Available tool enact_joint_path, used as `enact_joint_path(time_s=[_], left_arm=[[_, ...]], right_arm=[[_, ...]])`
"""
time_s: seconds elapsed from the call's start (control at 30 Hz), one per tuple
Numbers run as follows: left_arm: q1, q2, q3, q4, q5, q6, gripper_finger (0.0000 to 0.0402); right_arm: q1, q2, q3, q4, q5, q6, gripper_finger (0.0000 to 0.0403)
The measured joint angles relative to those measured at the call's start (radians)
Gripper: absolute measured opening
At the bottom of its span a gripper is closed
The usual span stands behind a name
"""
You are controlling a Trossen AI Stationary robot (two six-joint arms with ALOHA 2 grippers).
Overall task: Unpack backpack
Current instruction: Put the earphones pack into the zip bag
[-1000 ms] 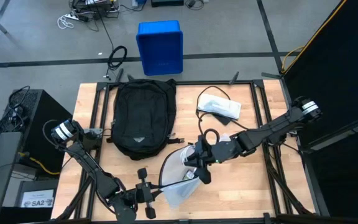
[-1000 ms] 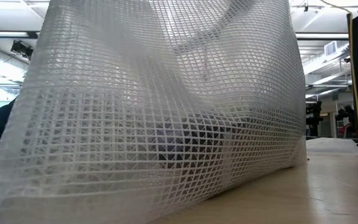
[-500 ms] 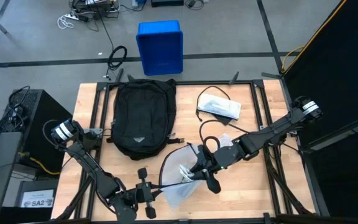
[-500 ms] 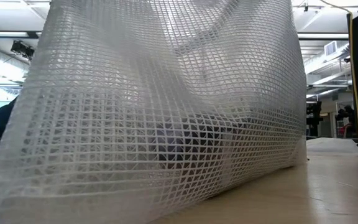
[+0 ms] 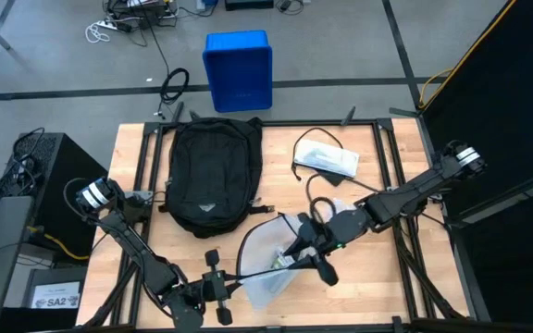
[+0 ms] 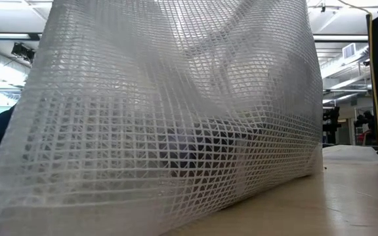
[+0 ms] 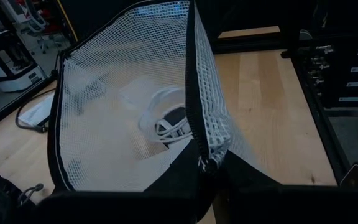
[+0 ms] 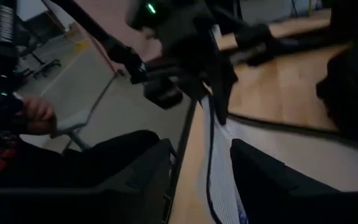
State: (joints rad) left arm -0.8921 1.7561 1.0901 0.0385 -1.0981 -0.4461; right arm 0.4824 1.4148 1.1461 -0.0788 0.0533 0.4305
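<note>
- Wooden bench (image 5: 387,277) carried the backpack (image 5: 211,176) at about ten o'clock, apart from both arms.
- We saw that over the last second the right gripper (image 5: 315,262) had slid from the mesh pouch's (image 5: 271,264) upper edge toward five o'clock; its jaws stood part open.
- Our left gripper (image 5: 218,287) stayed clamped on the pouch's black rim at six o'clock, holding it open.
- We judged the coiled white cable (image 7: 166,121) inside had just been put there.

Robotics lab, concrete floor (image 5: 340,46), loose cables (image 5: 128,18), blue bin (image 5: 238,69), framed wooden table (image 5: 387,268)
</note>
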Motion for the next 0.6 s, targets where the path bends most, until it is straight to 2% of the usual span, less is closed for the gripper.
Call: enact_joint_path(time_s=[0.17,0.23,0.43,0.6], left_arm=[[0.0,0.0,0.0,-0.001,0.0,0.0,0.0],[0.0,0.0,0.0,-0.003,0.0,0.0,0.0],[0.0,0.0,0.0,-0.005,0.0,0.0,0.0],[0.0,0.0,0.0,-0.003,0.0,0.0,0.0]], right_arm=[[0.021,-0.116,0.0,-0.1,0.013,-0.023,0.0139],[0.036,-0.168,0.001,-0.19,0.057,-0.008,0.0136],[0.097,-0.252,0.002,-0.597,0.327,0.146,0.0127],[0.12,-0.241,-0.019,-0.958,0.573,0.469,0.0123]])
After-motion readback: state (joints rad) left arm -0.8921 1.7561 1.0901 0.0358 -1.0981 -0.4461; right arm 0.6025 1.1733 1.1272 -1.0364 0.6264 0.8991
